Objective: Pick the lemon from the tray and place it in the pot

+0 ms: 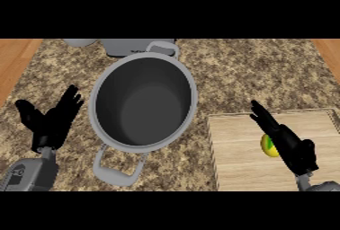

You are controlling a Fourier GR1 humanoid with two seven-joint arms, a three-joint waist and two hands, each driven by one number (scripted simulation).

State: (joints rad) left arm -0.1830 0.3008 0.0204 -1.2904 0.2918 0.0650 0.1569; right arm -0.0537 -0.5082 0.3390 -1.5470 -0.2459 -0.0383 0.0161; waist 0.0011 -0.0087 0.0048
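On the wooden tray point(246, 134) at the counter's point(266, 72) right side lies the lemon point(267, 146) — near the tray's middle, partly hidden by the right hand point(292, 148), whose straight fingers reach past it. Left of the tray stands the pot point(100, 96). The left hand point(50, 121) rests open beside the pot — fingers spread.

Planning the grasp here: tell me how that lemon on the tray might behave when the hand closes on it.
The lemon looks rounded, so it may roll on the flat wooden tray if nudged. It appears small beside the right hand, so it is probably light. Its smooth skin could slip.
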